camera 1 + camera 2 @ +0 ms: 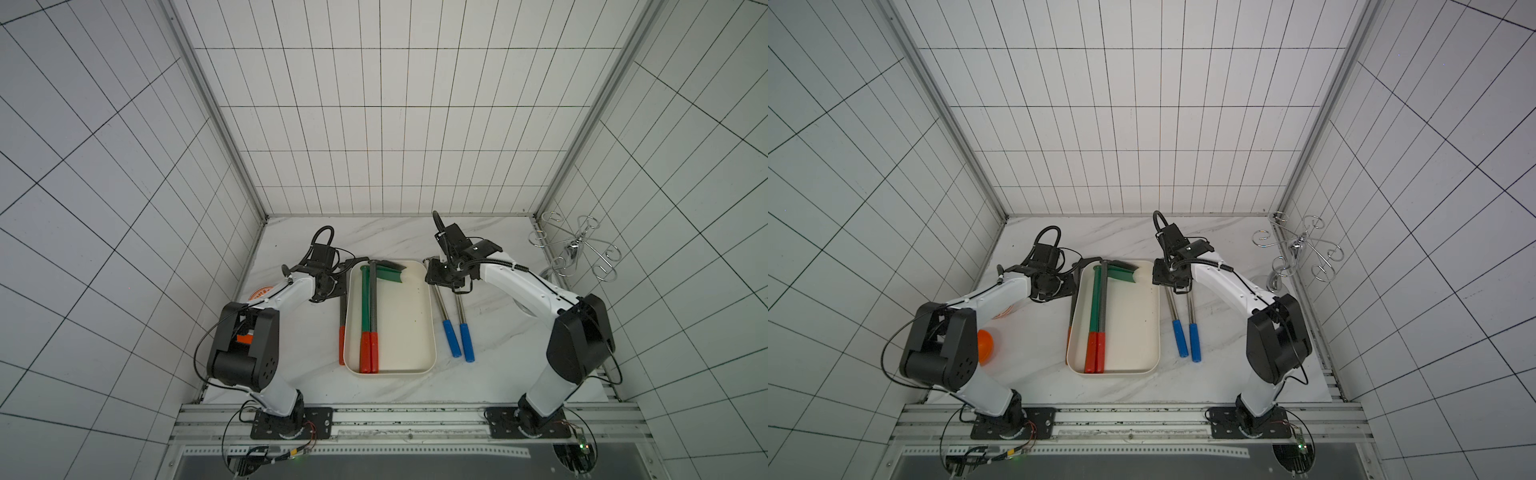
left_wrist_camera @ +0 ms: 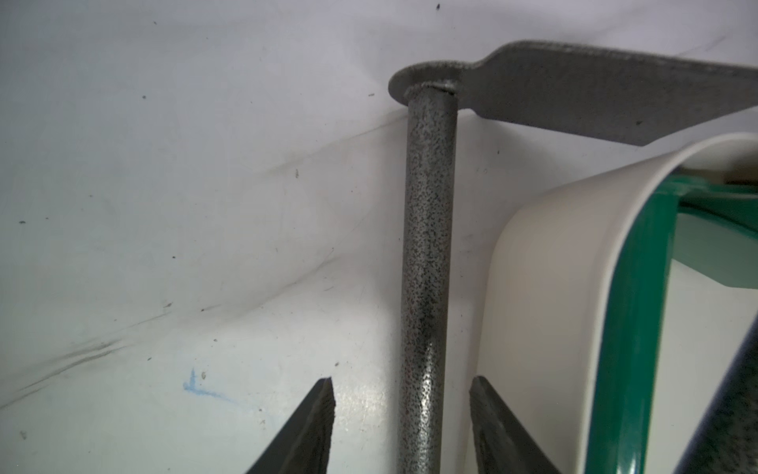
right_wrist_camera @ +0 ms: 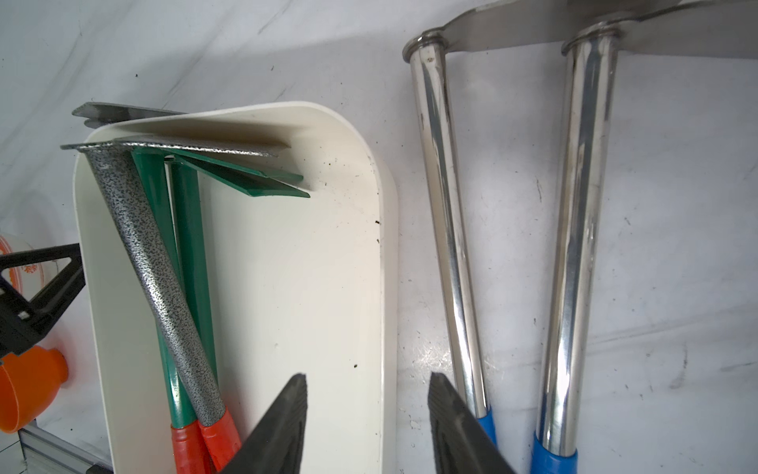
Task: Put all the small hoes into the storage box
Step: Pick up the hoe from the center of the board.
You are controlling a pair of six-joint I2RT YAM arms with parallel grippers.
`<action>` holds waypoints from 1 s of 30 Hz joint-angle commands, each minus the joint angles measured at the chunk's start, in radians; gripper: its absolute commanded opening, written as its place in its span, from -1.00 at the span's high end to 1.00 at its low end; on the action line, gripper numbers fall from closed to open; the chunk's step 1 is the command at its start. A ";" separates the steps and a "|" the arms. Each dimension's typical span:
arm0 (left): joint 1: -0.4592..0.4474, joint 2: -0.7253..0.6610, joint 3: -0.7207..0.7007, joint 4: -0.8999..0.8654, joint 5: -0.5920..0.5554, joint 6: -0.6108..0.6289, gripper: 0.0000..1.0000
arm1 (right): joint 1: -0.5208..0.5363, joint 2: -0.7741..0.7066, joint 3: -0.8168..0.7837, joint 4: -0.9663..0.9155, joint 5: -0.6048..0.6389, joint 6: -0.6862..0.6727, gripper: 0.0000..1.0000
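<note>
Just outside the cream-white shallow plastic storage box [image 2: 553,287], beside its long wall, the speckled grey metal hoe [image 2: 426,246] lies on the white marbled counter [image 2: 164,205]. The left gripper [image 2: 401,383] straddles its shaft, jaws apart and not touching it; the right gripper [image 3: 368,377] hangs spread and empty. The hoe looks rigid and probably head-heavy, so grasp the shaft near the blade.

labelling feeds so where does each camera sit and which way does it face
Top views: high above the arm bases, looking down; both arms, left gripper and right gripper flank the cream-white shallow plastic storage box.
Left wrist: behind the open left gripper, facing a speckled grey metal hoe.
Right wrist: behind the open right gripper, facing two shiny steel blue-handled hoes.
All share the box.
</note>
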 commanded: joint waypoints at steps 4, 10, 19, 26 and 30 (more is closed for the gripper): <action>-0.001 0.049 0.013 0.058 0.002 -0.021 -0.09 | -0.006 -0.030 -0.052 -0.005 -0.004 -0.008 0.01; -0.015 0.092 0.033 0.066 -0.020 -0.035 -0.05 | -0.005 -0.033 -0.056 -0.005 -0.004 -0.006 0.01; -0.039 0.156 0.063 0.063 -0.085 -0.051 0.04 | -0.005 -0.041 -0.065 -0.005 -0.003 -0.010 0.00; -0.039 0.198 0.082 0.056 -0.111 -0.051 0.12 | -0.006 -0.039 -0.071 -0.001 -0.007 -0.010 0.01; -0.039 0.203 0.088 0.053 -0.114 -0.048 0.24 | -0.006 -0.038 -0.070 -0.002 -0.007 -0.013 0.00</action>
